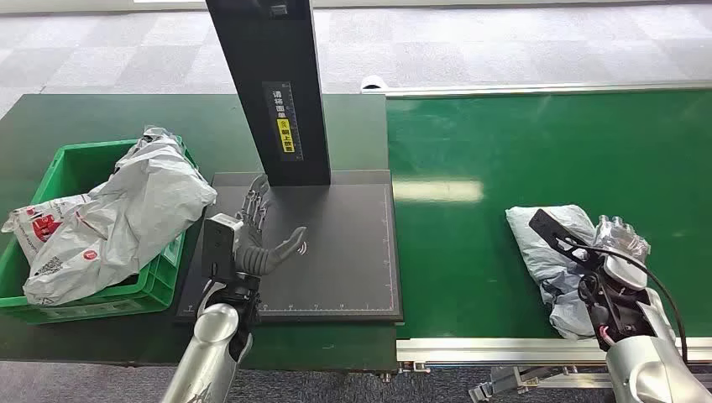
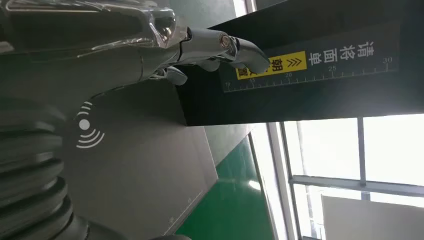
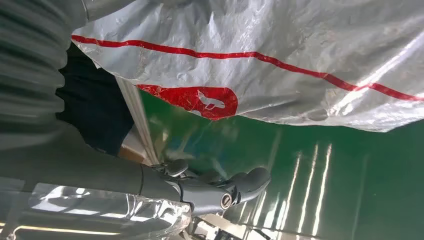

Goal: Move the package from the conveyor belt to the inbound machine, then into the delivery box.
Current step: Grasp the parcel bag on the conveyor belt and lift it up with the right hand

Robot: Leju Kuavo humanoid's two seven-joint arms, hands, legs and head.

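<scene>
The package, a crumpled grey plastic bag with red stripe and red logo, lies on the green conveyor belt at the right, near its near edge. The right hand is at the package's right side and touches it; whether its fingers are clamped on the bag I cannot tell, since the bag hangs just beside them in the right wrist view. The left hand hovers over the left part of the dark scanner plate of the inbound machine, fingers apart and holding nothing, close to the black upright column with its yellow label. Far left on the bench, a green box holds other grey bags piled above its rim.
</scene>
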